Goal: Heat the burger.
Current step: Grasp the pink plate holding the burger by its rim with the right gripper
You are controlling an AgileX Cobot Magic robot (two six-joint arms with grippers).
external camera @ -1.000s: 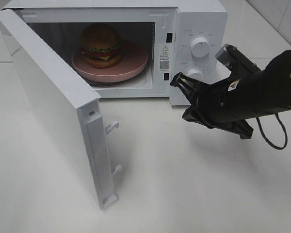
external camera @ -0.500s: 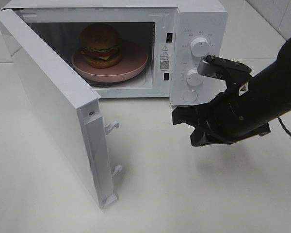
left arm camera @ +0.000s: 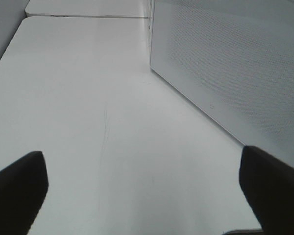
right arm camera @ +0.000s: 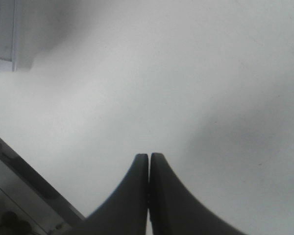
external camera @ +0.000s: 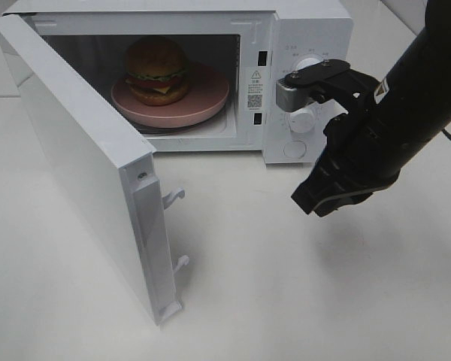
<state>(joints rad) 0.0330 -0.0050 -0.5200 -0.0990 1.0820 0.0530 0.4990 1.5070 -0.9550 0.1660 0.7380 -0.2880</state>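
You had the burger [external camera: 157, 69] in the open microwave [external camera: 316, 30], with your right pincer [external camera: 318, 203] closed outside it.
The burger sat on the pink plate [external camera: 210, 101] in the cavity, well apart from that pincer, up and to its left in the high view. The door [external camera: 75, 158] stood swung wide, farther left still. The pincer's fingers [right arm camera: 137, 186] were pressed together on nothing, above the white table [external camera: 286, 286], just below the lower knob [external camera: 304, 119]. Your left pincer [left arm camera: 144, 191] was spread wide and empty.

The black right arm [external camera: 395, 124] hides most of the white microwave's upper dial [external camera: 309, 63]; the white warning sticker [external camera: 255, 89] has print too small to read.
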